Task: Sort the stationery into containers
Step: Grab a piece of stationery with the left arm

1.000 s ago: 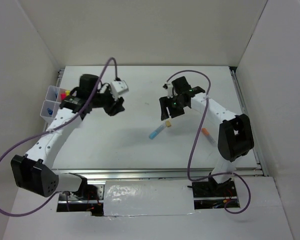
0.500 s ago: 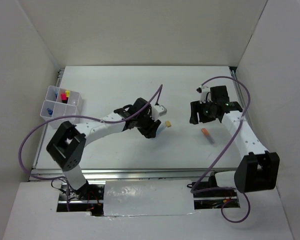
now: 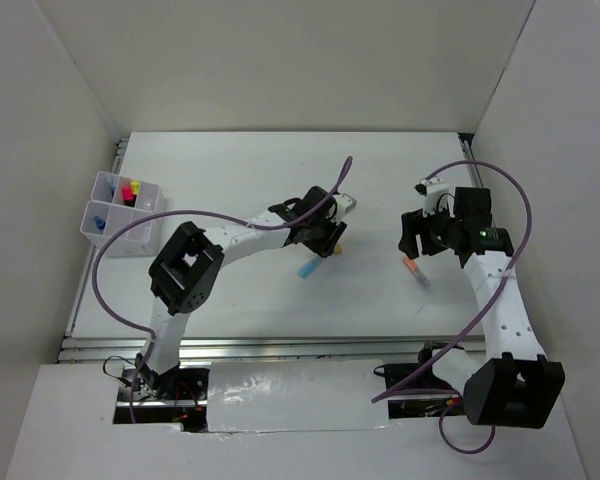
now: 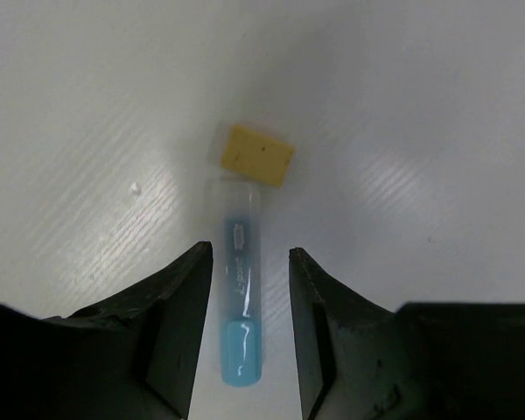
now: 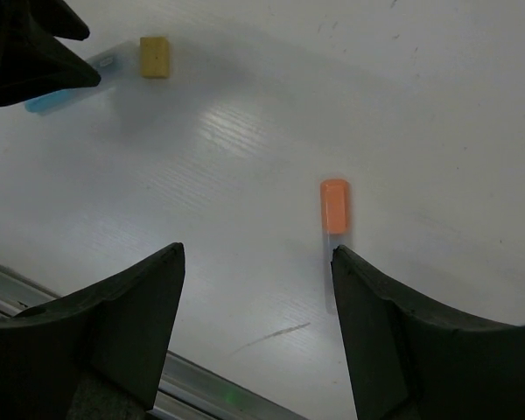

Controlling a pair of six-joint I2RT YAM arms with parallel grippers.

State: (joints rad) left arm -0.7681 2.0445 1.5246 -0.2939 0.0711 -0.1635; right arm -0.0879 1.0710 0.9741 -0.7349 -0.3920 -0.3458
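The light-blue marker [image 4: 242, 302] lies on the white table between the open fingers of my left gripper [image 4: 248, 254], which do not touch it. It also shows in the top view [image 3: 308, 269], just below the left gripper [image 3: 325, 240]. The orange-capped tube [image 5: 334, 206] lies flat, its clear body running under the right-hand fingertip of my open, empty right gripper [image 5: 255, 254]. In the top view the tube [image 3: 414, 270] is just below the right gripper [image 3: 416, 243]. The translucent organizer box [image 3: 108, 222] stands at the far left with pink, yellow and blue items inside.
A small yellow block [image 4: 258, 154] lies just beyond the marker's clear end; it also shows in the top view [image 3: 334, 249] and the right wrist view [image 5: 155, 56]. A metal rail [image 3: 280, 345] runs along the table's near edge. White walls enclose the table.
My left arm has swung from the organizer to the table's middle and now straddles the light-blue marker. My right arm has moved right, to over the orange-capped tube.
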